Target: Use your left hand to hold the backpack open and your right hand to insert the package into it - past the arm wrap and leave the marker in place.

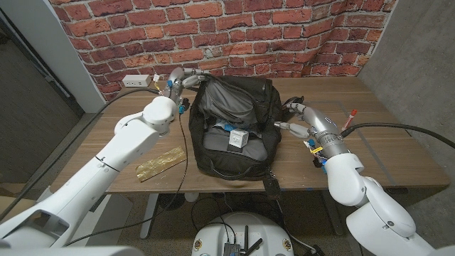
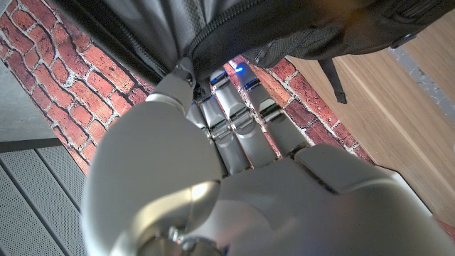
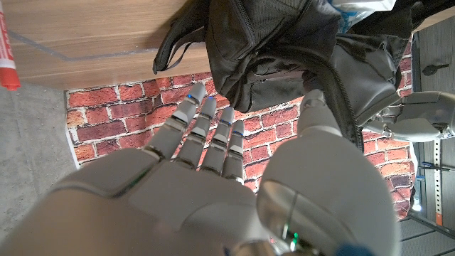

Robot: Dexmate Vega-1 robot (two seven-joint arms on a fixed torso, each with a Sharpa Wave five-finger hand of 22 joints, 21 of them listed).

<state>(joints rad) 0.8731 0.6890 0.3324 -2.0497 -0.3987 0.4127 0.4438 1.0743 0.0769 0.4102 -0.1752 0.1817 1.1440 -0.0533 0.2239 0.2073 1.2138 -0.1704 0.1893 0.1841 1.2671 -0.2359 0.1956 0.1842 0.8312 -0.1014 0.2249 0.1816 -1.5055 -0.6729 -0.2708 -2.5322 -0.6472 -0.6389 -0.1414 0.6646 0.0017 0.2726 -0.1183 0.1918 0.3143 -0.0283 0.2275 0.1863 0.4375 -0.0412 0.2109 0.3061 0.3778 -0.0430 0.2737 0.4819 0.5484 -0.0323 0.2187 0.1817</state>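
Note:
The black backpack [image 1: 234, 121] lies in the middle of the table with its mouth held wide. My left hand [image 1: 179, 80] grips the upper rim of its flap; in the left wrist view the thumb [image 2: 182, 77] presses on the zipper edge of the backpack [image 2: 284, 28]. A small white package [image 1: 238, 139] sits inside the opening. My right hand [image 1: 295, 115] hovers just right of the bag, fingers spread and holding nothing; the right wrist view shows it [image 3: 213, 149] facing the backpack [image 3: 284, 43]. A red marker [image 1: 348, 121] [image 3: 6, 57] lies on the table to the right. A gold patterned wrap [image 1: 160, 164] lies at the front left.
A white power strip [image 1: 137, 81] sits at the back left by the brick wall. A black cable [image 1: 183, 142] runs across the table left of the bag. A strap tag [image 1: 272, 186] hangs over the table's front edge.

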